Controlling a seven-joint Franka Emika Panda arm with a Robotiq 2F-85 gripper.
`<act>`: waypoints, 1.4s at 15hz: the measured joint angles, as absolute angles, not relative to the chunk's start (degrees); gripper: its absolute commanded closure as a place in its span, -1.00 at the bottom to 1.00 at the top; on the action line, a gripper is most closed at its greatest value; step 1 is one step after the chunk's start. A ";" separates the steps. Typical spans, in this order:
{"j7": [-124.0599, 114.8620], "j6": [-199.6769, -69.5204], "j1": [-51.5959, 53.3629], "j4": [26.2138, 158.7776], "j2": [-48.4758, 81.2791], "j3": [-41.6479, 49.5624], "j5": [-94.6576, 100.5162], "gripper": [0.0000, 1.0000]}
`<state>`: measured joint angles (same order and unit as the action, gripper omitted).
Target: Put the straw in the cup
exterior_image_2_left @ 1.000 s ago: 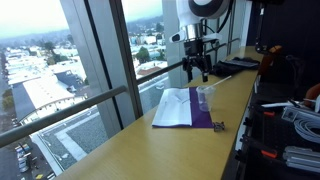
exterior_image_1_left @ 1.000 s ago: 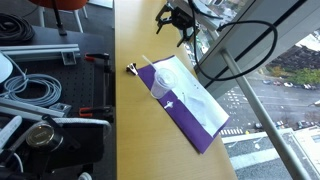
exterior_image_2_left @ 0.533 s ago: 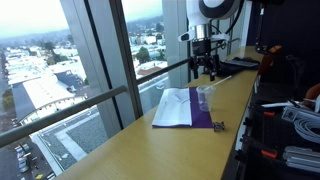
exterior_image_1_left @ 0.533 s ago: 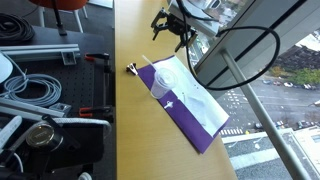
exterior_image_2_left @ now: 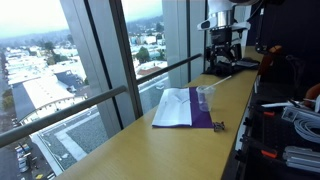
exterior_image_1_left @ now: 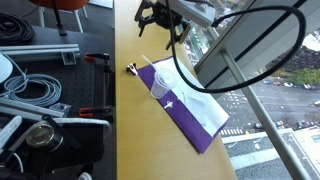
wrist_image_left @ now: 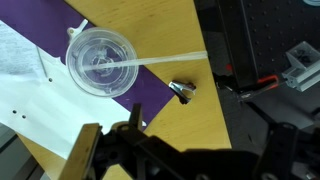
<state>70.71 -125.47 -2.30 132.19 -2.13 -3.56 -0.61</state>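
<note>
End effector: the end effector (wrist_image_left: 185, 152) stands with its jaws spread wide; it holds nothing and touches nothing.
End effector position: it hangs in the air above the bench (exterior_image_1_left: 140, 125), well apart from the cup, toward the far end of the bench in an exterior view (exterior_image_2_left: 222, 60).
Cup: the cup (wrist_image_left: 100, 62) stands upright on the purple cloth (wrist_image_left: 150, 85), near the cloth's edge, with its round rim facing the wrist camera.
Straw: the straw (wrist_image_left: 170, 58) stands in the cup, leaning out over the bench.
Other things: a small silver metal object (wrist_image_left: 182, 90) lies on the bench just beside the cloth's edge and near the straw; a white sheet (wrist_image_left: 25, 85) lies on the cloth.
Hard to see: in the wrist view only the dark lower parts of the end effector show, cut off by the bottom edge. In both exterior views the straw is thin but can be made out.
</note>
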 measured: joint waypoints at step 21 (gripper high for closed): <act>73.10 -138.88 -0.62 132.04 6.99 -1.16 -0.58 -1.00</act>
